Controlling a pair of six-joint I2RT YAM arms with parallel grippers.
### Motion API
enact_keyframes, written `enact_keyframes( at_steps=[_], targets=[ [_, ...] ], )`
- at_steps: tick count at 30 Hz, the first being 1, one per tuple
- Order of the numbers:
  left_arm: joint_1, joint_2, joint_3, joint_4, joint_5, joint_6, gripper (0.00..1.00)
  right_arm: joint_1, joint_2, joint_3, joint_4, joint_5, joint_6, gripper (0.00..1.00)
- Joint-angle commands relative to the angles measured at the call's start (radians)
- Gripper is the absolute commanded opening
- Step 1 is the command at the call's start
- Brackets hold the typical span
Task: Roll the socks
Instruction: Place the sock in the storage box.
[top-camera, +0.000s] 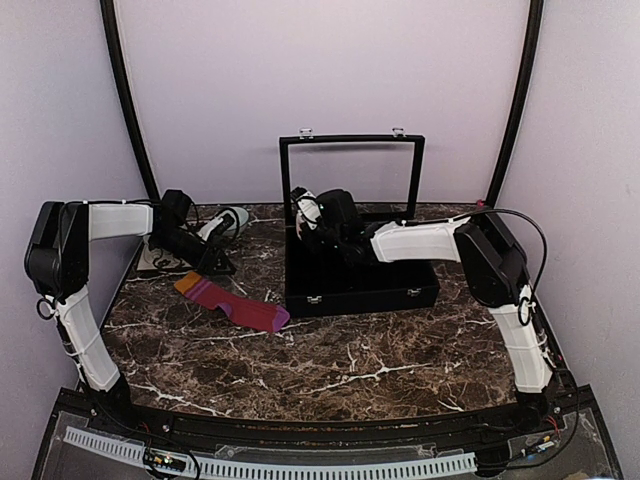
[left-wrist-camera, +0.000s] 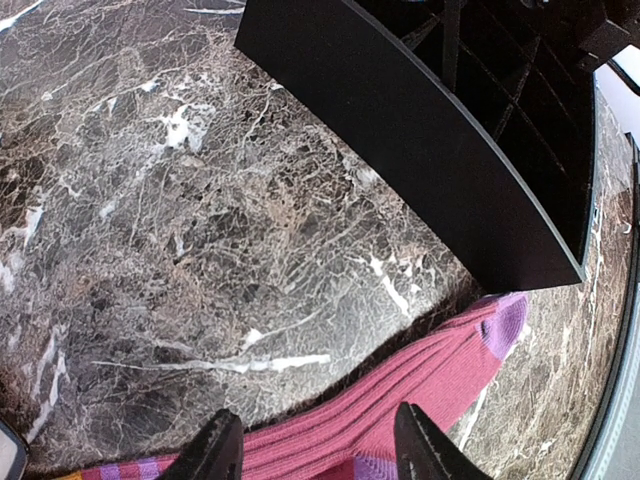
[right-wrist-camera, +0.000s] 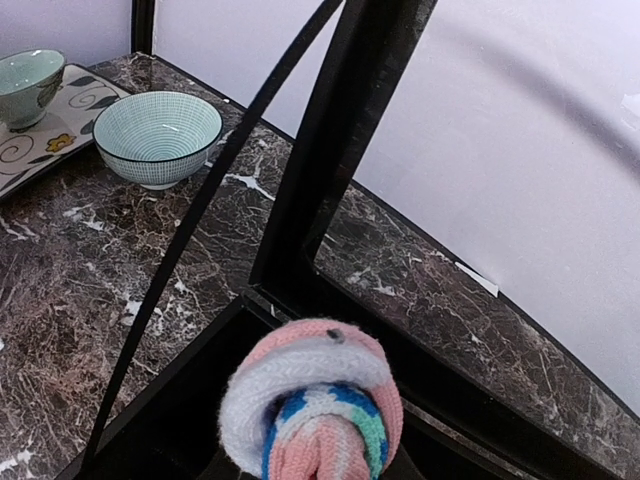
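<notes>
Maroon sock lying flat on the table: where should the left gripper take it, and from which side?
I'd pinch the orange cuff of the maroon sock, coming straight down, jaws across its width. It lies flat, so no side entry; the purple toe sits near the black box, the cuff end has more room. The left gripper hangs open above the sock.

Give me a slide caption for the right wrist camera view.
Rolled pink sock held above the open black case, with a patterned teal bowl on the marble table behind.
</notes>
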Motion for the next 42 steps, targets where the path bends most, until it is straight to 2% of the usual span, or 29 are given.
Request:
enact_keyframes(
  at_steps=[1,8,14,25,30,36,42],
  targets=[
    [0.007,-0.052,-0.015,-0.027,0.013,0.011,0.54,0.010,-0.014,-0.017,-0.035,-0.031,-0.001,0.00],
    [0.008,-0.048,-0.013,-0.028,0.019,0.010,0.54,0.013,0.001,-0.046,-0.001,-0.028,-0.029,0.00],
    [0.014,-0.046,-0.011,-0.027,0.017,0.010,0.53,0.018,0.033,-0.004,-0.016,-0.029,-0.067,0.00],
    [0.020,-0.037,-0.001,-0.029,0.026,0.000,0.52,0.046,-0.014,-0.161,0.073,-0.010,-0.031,0.00],
    [0.022,-0.037,-0.002,-0.029,0.033,-0.003,0.52,0.041,0.007,-0.099,0.034,-0.004,-0.029,0.00],
    [0.024,-0.036,0.000,-0.029,0.037,-0.004,0.52,0.007,0.056,0.010,-0.056,-0.080,0.002,0.00],
    [0.026,-0.035,-0.001,-0.028,0.043,-0.005,0.51,-0.010,0.073,0.058,-0.091,-0.123,-0.043,0.00]
  ],
)
